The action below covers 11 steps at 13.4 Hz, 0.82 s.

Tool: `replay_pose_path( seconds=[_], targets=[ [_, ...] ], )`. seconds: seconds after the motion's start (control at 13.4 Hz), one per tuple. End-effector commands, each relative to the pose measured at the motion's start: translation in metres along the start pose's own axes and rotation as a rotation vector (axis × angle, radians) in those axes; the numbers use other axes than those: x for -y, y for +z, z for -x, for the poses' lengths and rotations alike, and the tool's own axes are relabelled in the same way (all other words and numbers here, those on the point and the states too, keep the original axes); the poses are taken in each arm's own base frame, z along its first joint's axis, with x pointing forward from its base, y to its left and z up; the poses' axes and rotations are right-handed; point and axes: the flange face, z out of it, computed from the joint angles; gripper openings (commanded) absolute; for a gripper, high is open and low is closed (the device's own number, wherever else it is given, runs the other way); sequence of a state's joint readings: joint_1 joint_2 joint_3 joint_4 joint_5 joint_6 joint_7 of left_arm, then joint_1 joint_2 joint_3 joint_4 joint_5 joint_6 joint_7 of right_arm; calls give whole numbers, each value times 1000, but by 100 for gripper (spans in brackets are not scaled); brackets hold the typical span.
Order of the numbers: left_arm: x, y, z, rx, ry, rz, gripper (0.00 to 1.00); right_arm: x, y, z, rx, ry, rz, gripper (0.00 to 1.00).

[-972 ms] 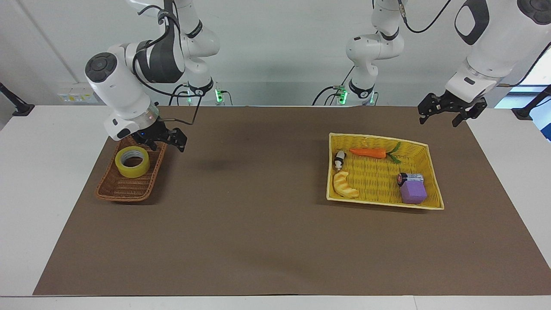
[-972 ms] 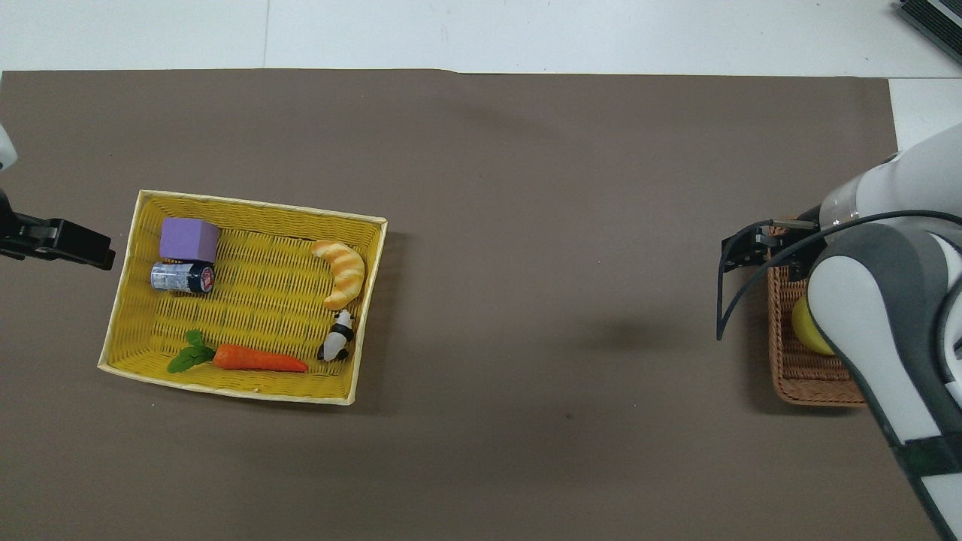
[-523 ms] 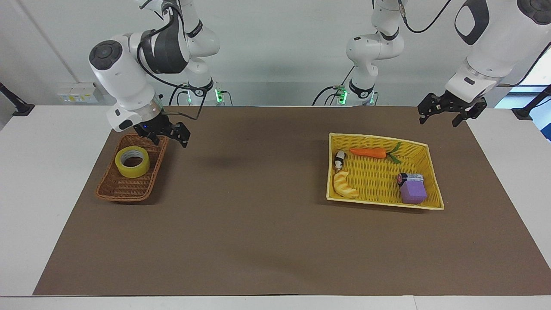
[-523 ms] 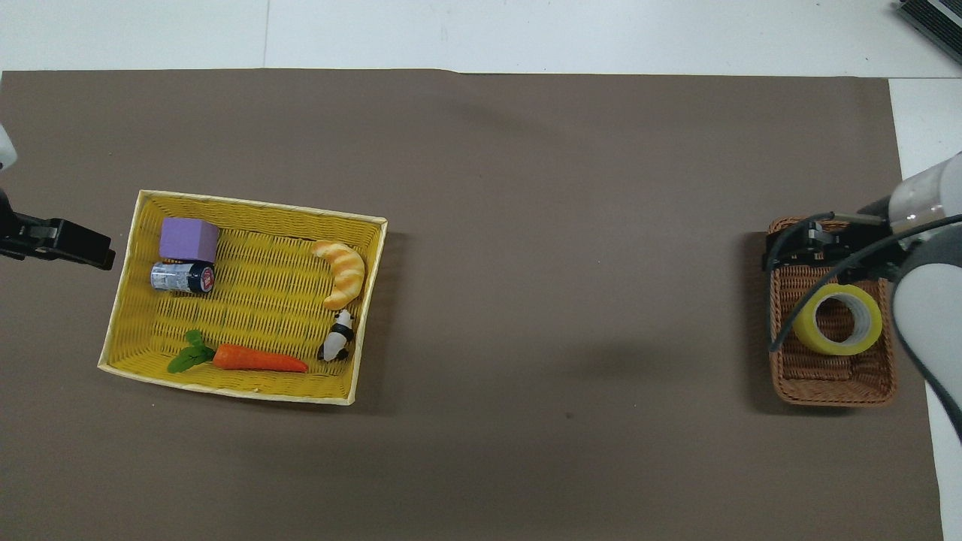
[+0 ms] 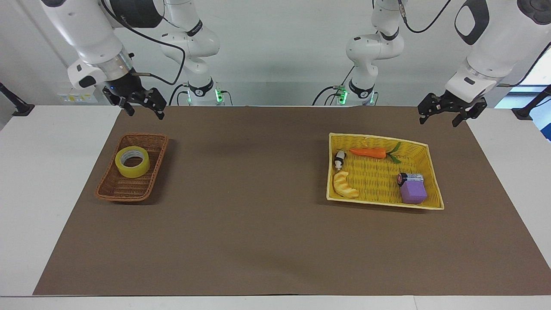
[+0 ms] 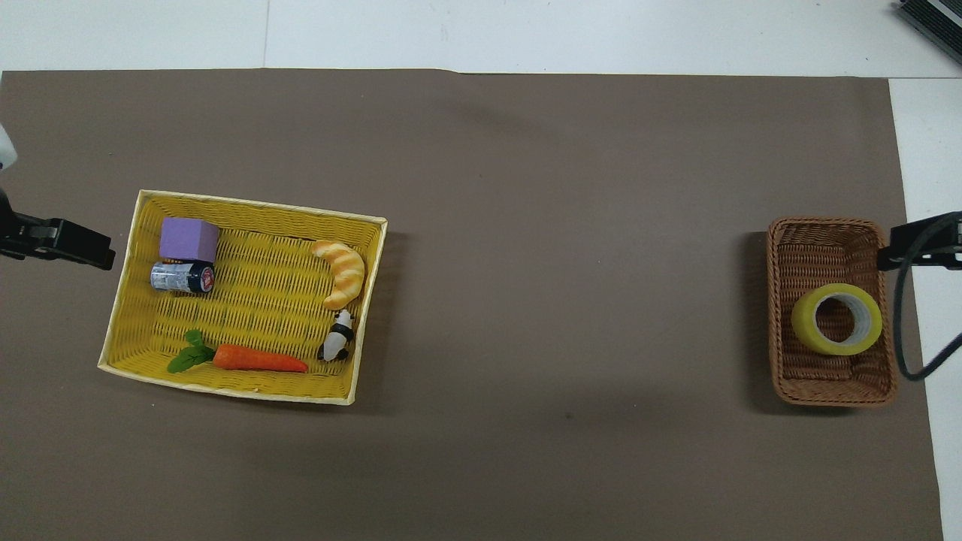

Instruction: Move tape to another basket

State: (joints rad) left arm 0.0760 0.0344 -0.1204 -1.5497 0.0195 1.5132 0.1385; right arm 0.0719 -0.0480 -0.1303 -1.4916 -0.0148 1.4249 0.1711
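Note:
The tape (image 5: 131, 172), a yellow roll with a pale core, lies flat in the small brown wicker basket (image 5: 125, 192) at the right arm's end of the table. It also shows in the overhead view (image 6: 803, 327), in the wicker basket (image 6: 823, 224). My right gripper (image 5: 145, 113) is open and empty, raised over the mat's side edge at the right arm's end, apart from the basket; only a part of it shows in the overhead view (image 6: 918, 244). My left gripper (image 5: 439, 121) is open and empty and waits over the middle of the mat's side at the left arm's end, also in the overhead view (image 6: 64, 245).
A larger yellow woven basket (image 5: 379, 138) stands toward the left arm's end. It holds a carrot (image 5: 368, 152), a croissant toy (image 5: 344, 185), a purple block (image 5: 413, 192), a small can (image 5: 409, 177) and a panda figure (image 5: 339, 160). A brown mat (image 5: 249, 206) covers the table.
My right gripper has risen from just over the wicker basket and moved outward to the mat's side edge. The tape stays in the wicker basket. The left arm has not moved.

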Motion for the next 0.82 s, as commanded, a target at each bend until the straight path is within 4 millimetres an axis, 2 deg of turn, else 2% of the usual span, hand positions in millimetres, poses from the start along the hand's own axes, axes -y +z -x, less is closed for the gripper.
replay_pose_path(
  seconds=[0.0, 0.15, 0.6, 0.67, 0.75],
  targets=[
    [1, -1, 8, 12, -1, -12, 100, -17, -25, 11, -14, 36, 35, 100],
    [1, -1, 8, 12, -1, -12, 100, -15, -32, 22, -23, 36, 26, 100],
    [1, -1, 8, 12, -1, -12, 100, -16, -29, 28, -6, 26, 9, 100],
    [1, -1, 8, 12, 0, -12, 100, -17, -24, 33, 3, 21, 15, 100],
    [1, -1, 8, 12, 0, -12, 100, -20, -11, 44, 11, 17, 21, 100]
  ],
)
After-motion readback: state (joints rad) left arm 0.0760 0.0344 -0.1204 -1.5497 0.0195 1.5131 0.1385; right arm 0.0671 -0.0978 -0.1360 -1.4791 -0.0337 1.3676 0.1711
